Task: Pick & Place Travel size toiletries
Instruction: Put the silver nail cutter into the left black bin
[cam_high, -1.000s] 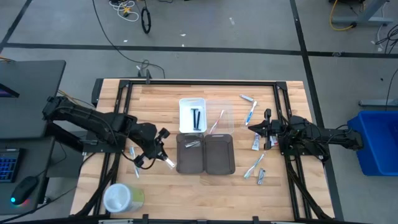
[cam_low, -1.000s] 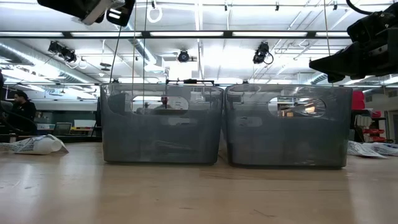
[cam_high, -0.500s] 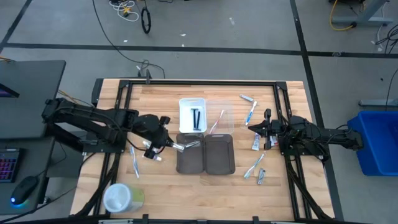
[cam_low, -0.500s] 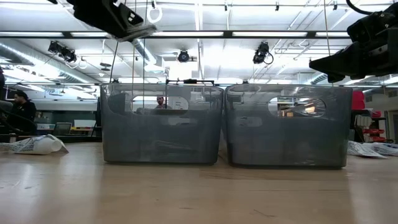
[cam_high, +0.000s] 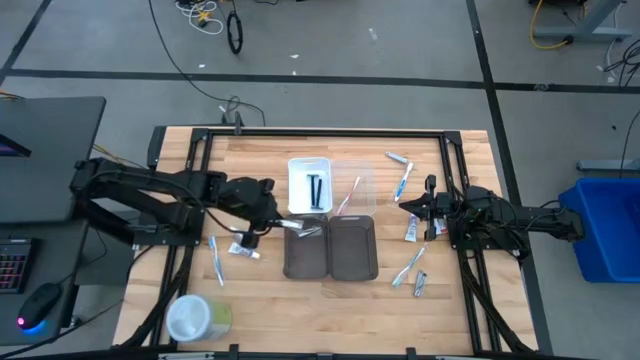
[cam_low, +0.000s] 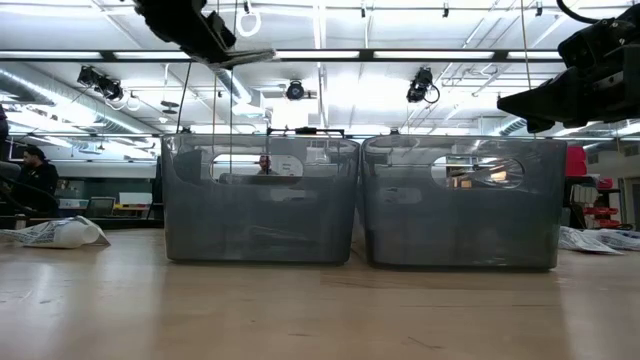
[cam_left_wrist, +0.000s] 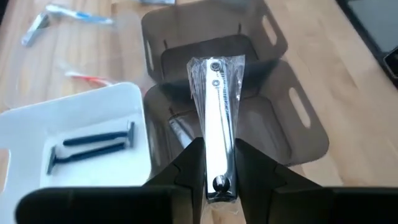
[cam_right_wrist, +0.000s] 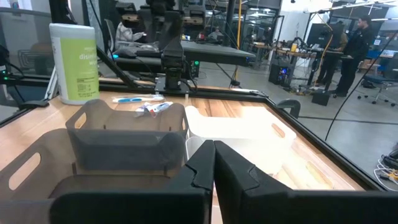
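At the table's near edge on the left stands a round white-and-green container (cam_high: 197, 317), and just beyond it a toothbrush (cam_high: 216, 258) and a small white tube (cam_high: 244, 251) lie on the bare wood. Next come two grey trays side by side, the left grey tray (cam_high: 305, 246) and the right grey tray (cam_high: 352, 247). The left gripper (cam_high: 283, 226) hangs over the left grey tray's far edge, its jaws clamped on a wrapped silver nail clipper (cam_left_wrist: 215, 118) that points out over both grey trays in the left wrist view. On the right, a nail clipper and another toothbrush (cam_high: 409, 265) lie near the front of that side, with a red-marked tube (cam_high: 412, 230) farther back. The right gripper (cam_high: 403, 202) waits above the wood to the right of the trays, its jaws pressed together with nothing between them. Beyond the grey trays sits a white tray (cam_high: 310, 185) holding two black razors (cam_left_wrist: 93, 147), and beside it a clear tray (cam_high: 352, 186) with a thin pink-tipped stick (cam_high: 349, 196). Farthest back on the right lie a silver nail clipper and a toothbrush (cam_high: 403, 183)
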